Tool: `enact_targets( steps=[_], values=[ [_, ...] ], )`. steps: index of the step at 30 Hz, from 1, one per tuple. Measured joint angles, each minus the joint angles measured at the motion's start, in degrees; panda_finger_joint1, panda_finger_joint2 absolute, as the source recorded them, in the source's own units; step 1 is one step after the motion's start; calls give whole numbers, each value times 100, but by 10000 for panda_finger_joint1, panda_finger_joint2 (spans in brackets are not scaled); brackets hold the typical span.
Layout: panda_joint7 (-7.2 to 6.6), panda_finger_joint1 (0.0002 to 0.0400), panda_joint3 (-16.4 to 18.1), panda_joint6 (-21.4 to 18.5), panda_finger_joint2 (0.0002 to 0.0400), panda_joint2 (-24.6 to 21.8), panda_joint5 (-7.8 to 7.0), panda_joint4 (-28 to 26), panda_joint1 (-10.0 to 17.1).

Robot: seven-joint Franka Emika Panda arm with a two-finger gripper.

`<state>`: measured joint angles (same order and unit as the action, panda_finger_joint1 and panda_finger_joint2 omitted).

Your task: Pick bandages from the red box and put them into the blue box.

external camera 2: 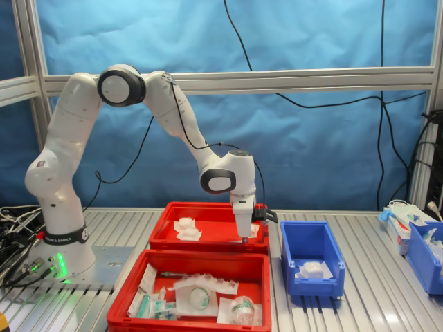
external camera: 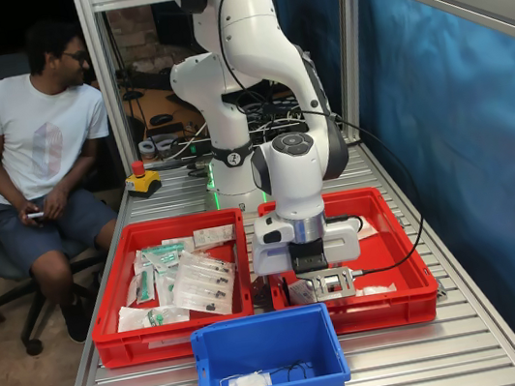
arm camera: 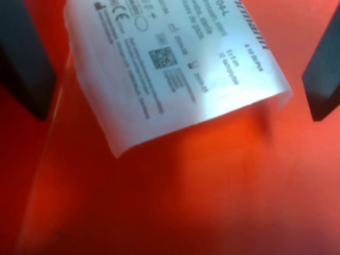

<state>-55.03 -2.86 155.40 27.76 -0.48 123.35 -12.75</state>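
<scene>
My gripper (external camera: 304,288) is low inside the red box (external camera: 400,258), near the wall that faces the blue box (external camera: 263,349). In the wrist view the gripper (arm camera: 172,74) is open, with a dark finger (arm camera: 21,58) on each side of a white bandage pouch (arm camera: 175,69) printed with text. The pouch lies on the red floor and the fingers do not touch it. In the second exterior view the gripper (external camera 2: 243,235) is at the red box's (external camera 2: 208,211) right end; two more pouches (external camera 2: 185,227) lie at its left. One pouch (external camera 2: 311,270) lies in the blue box (external camera 2: 311,238).
A twin red crate (external camera: 118,303) with many long clear packets stands beside the red box. A person (external camera: 40,149) sits beyond the table's far left corner in the first exterior view, by a yellow stop button (external camera: 142,180). More bins (external camera 2: 422,242) stand at the second exterior view's right.
</scene>
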Motion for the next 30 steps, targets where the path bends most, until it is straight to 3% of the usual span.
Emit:
enact_targets(
  steps=[30],
  values=[
    [0, 400, 79, 13, 400, 10, 0, 167, -24]
  ],
)
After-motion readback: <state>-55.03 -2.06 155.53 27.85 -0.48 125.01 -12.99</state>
